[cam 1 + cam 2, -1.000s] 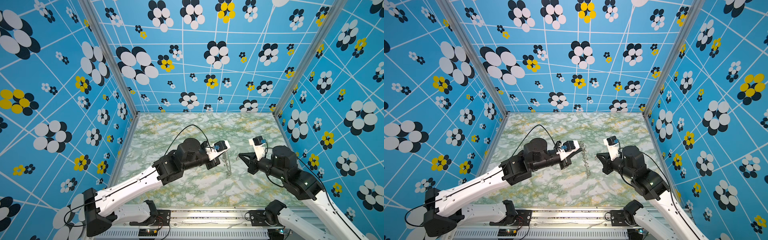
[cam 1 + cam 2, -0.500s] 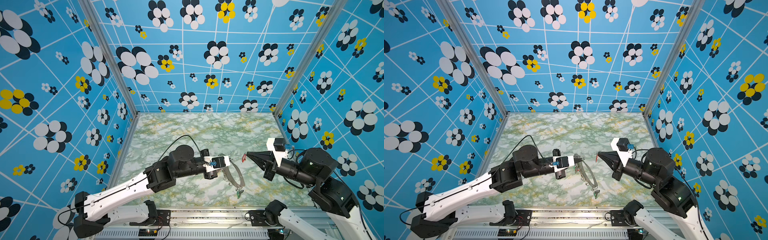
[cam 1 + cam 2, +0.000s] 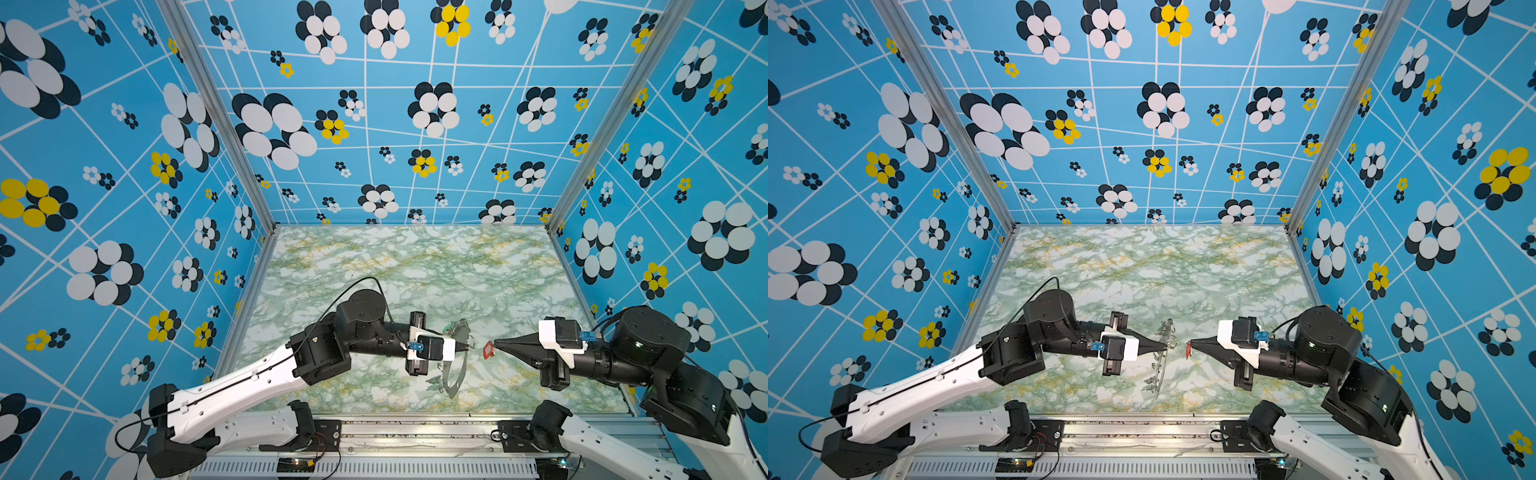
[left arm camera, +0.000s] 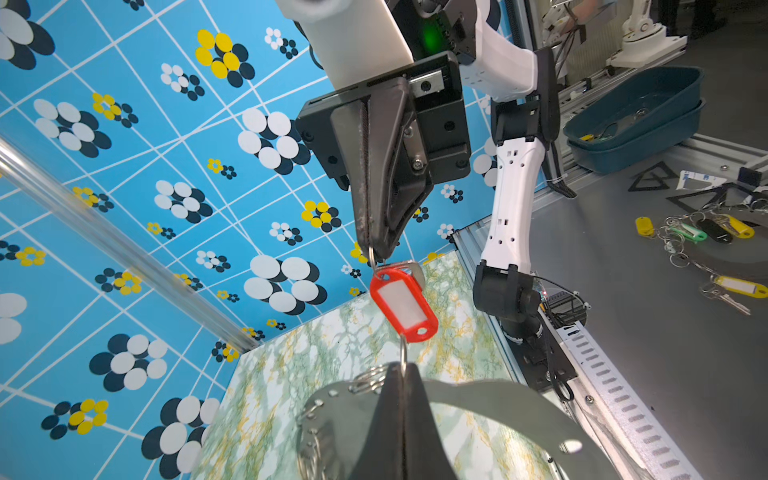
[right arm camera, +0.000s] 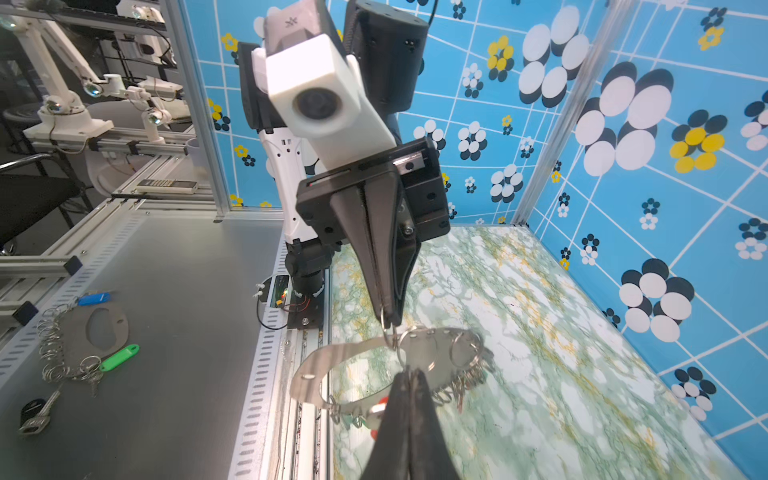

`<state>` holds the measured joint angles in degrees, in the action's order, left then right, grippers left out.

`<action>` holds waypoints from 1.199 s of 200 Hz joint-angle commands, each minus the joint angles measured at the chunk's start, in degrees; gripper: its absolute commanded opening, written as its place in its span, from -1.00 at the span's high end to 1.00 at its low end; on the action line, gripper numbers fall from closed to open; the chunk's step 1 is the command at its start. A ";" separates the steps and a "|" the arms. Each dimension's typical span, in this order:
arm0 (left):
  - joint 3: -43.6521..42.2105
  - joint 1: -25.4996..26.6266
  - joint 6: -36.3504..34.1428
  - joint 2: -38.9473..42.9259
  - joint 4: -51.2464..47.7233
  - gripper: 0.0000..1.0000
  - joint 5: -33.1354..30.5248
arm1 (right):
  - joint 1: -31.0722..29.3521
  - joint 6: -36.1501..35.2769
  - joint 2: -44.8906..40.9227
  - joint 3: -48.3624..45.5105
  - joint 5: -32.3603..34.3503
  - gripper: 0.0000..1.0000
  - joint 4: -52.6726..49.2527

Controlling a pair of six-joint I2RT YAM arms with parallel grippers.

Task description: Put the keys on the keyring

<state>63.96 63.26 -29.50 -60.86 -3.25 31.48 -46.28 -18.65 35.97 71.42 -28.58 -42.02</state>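
The left gripper (image 4: 402, 370), black tapered jaws clamped on a silver ring of the flat grey metal crescent keyring (image 4: 511, 401), faces the right gripper (image 4: 374, 249) pinching the wire loop of a red plastic key tag (image 4: 403, 305), blank white label, just beside that keyring.

Definitely looking like a robotics lab: aluminium rails (image 3: 415, 430) are framing a booth (image 3: 415, 266) with flower-print walls (image 3: 374, 124), more white robot arms (image 5: 62, 110) are standing on frames (image 5: 137, 143) outside it, and stacked teal bins (image 4: 648, 141) are sitting nearby.
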 commanded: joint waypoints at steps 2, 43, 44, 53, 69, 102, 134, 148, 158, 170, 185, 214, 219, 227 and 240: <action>-2.32 -2.64 4.51 0.07 8.41 1.00 7.33 | -1.63 -2.55 0.62 1.88 1.76 1.00 -2.47; -4.64 -6.28 8.32 0.25 13.14 1.00 12.46 | -2.04 -2.15 0.73 -0.23 1.25 1.00 -0.63; -4.64 -6.34 8.32 0.23 13.12 1.00 12.64 | -2.01 -2.12 0.75 -0.32 1.20 1.00 -0.57; -4.62 -6.56 8.02 0.22 12.59 1.00 13.33 | -1.99 -2.05 1.01 -0.53 0.45 1.00 -0.10; -4.54 -6.67 7.70 0.43 12.16 1.00 14.02 | -2.14 -2.00 1.97 -0.41 -0.21 1.00 -0.06; -4.53 -6.49 8.83 0.33 13.53 1.00 15.42 | -3.10 -2.35 2.88 -0.51 0.29 1.00 -0.01; -2.58 -6.16 9.04 -0.22 11.59 1.00 15.67 | -3.55 -2.87 2.29 -0.21 0.23 1.00 0.00; -1.98 -5.80 9.02 -0.41 10.77 1.00 14.88 | -3.64 -2.97 1.68 -0.48 -0.05 1.00 0.41; -1.62 -5.53 9.02 -0.60 10.50 1.00 14.60 | -3.70 -2.96 1.40 -0.58 -0.07 1.00 0.53; -1.10 -5.17 8.94 -0.87 10.27 1.00 14.32 | -3.88 -2.97 1.03 -0.63 -0.50 1.00 0.58; -0.26 -4.58 8.25 -1.30 9.61 1.00 13.83 | -3.90 -2.71 0.95 -0.75 -1.05 1.00 0.69; 0.61 -2.92 5.00 -1.77 8.12 1.00 12.17 | -3.98 -1.70 0.72 -1.13 -1.72 1.00 1.66; 0.46 -2.67 4.48 -1.78 8.13 1.00 11.76 | -3.99 -1.50 0.69 -1.26 -1.97 1.00 1.99; 0.28 -2.24 3.66 -1.71 8.24 1.00 10.96 | -4.00 -1.30 0.68 -1.29 -2.54 1.00 2.26; -0.14 -1.64 2.55 -1.54 8.59 1.00 9.91 | -3.97 -1.00 0.68 -1.28 -3.18 1.00 2.53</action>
<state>62.35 60.53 -23.86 -62.54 4.29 43.72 -49.87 -20.58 37.28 70.65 -29.30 -42.41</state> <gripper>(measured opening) 0.044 0.046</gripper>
